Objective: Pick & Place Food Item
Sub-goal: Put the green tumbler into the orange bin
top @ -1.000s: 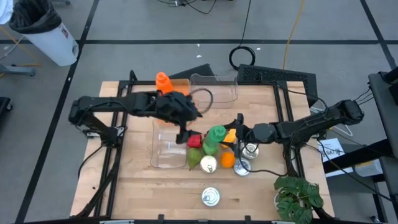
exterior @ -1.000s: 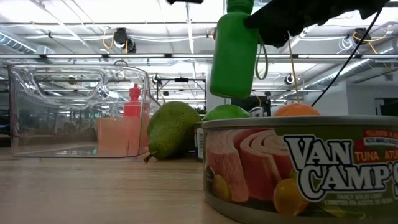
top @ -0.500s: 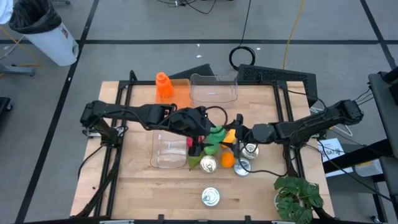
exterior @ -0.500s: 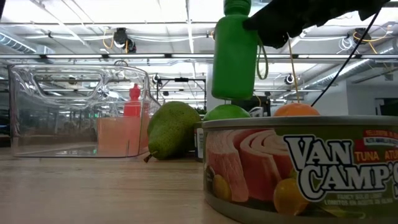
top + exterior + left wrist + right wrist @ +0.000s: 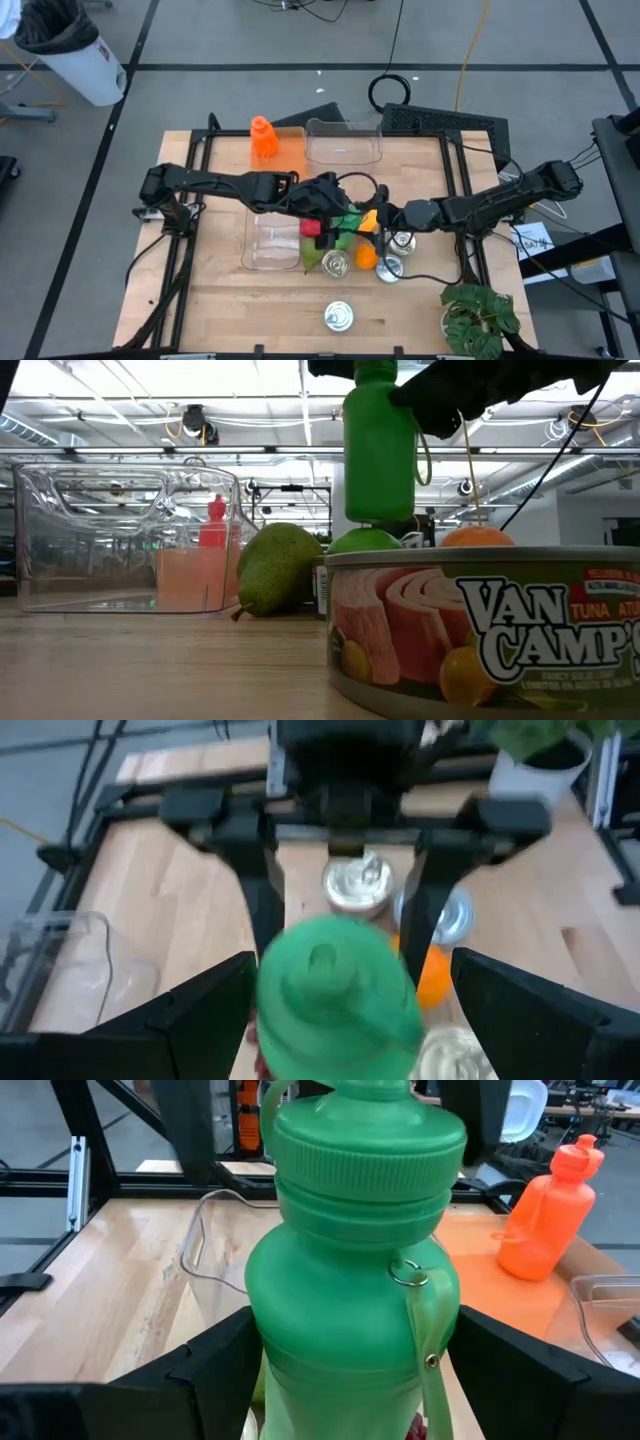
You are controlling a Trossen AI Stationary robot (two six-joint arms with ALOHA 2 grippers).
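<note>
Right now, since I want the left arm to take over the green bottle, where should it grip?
Probably the wide cap, at a slant from above. The bottle is upright, with the right end effector shut on its body from the side, leaving the top free. The open left end effector straddles it.

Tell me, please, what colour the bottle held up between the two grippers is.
The bottle is green, cap and body alike; the right wrist view shows it best.
</note>
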